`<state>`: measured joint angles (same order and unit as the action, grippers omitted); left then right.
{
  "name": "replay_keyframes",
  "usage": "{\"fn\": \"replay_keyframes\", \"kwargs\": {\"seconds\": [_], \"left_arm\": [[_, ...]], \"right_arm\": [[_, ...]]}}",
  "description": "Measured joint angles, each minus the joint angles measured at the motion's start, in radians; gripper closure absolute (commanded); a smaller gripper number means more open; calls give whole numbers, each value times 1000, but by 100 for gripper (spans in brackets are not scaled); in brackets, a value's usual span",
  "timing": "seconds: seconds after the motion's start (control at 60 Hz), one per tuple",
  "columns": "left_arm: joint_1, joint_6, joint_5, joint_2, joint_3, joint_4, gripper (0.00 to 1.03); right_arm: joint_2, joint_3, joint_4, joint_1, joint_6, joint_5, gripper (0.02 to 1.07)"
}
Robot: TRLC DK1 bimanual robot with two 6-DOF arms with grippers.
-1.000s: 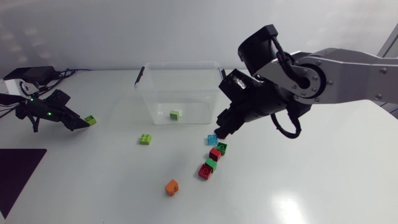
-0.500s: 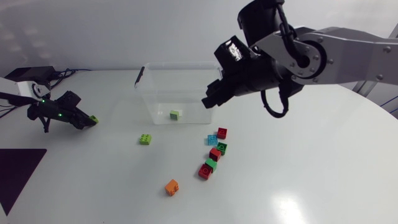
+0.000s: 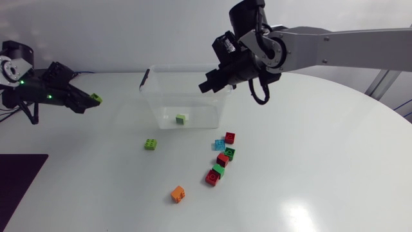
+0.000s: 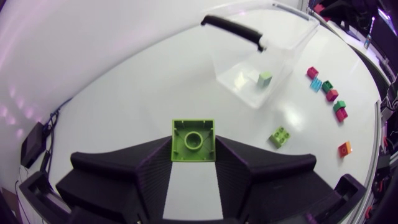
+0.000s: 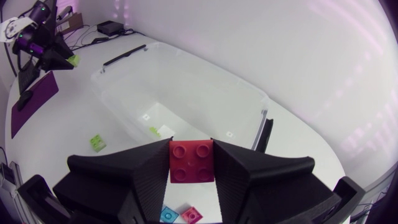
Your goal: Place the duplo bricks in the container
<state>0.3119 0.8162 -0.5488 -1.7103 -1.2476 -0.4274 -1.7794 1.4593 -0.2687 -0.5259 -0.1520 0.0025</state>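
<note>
One green brick (image 3: 181, 118) in container (image 3: 154, 103). Right gripper (image 3: 207, 86) clamps red brick (image 5: 191, 162) over container's right side. Left gripper (image 3: 87, 103) grasps lime brick (image 4: 193, 141), well left of container. Eight loose bricks (image 3: 223, 159) left, nearer.

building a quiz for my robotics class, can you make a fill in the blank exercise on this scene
1. The right end effector is shut on a duplo brick coloured ___.
2. The lime brick is gripped by the ___ end effector.
3. The number of bricks inside the clear container is ___.
4. The loose brick on the table farthest from the container is coloured ___.

Missing words: red; left; one; orange
</note>
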Motion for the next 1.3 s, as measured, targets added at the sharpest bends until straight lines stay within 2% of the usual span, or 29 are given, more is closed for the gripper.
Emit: {"fn": "replay_keyframes", "kwargs": {"seconds": [0.1, 0.167, 0.25, 0.35, 0.383, 0.633, 0.783, 0.95, 1.05, 1.2, 1.3], "left_arm": [[-56, -76, 0, 104, 5, 1, 88], [-95, -122, 0, 161, 4, 1, 88], [-157, -190, 0, 221, 1, 2, 88], [-232, -255, 3, 240, -29, 7, 88], [-256, -279, 10, 238, -40, 18, 88], [-396, -436, 119, 130, -129, 194, 87], [-457, -510, 180, -5, -230, 204, 85], [-508, -552, 263, -136, -303, 215, 83], [-529, -584, 308, -215, -360, 221, 67], [-537, -637, 351, -325, -475, 196, 26], [-537, -660, 388, -348, -498, 186, 14]], "right_arm": [[-58, 67, 14, 15, 1, 2, 71], [-96, 111, 17, 23, 3, 2, 67], [-155, 173, 19, 32, 3, 4, 50], [-227, 244, 15, 42, 3, 23, 17], [-245, 258, 13, 44, 3, 29, 11], [-201, 237, -28, 72, 3, 49, 9], [-10, 97, -113, 89, 38, 50, 9], [181, -94, -148, 100, 70, 29, 9], [212, -194, -153, 108, 102, 22, 10], [189, -279, -155, 109, 147, 18, 10], [144, -282, -153, 109, 183, 4, 10]]}}
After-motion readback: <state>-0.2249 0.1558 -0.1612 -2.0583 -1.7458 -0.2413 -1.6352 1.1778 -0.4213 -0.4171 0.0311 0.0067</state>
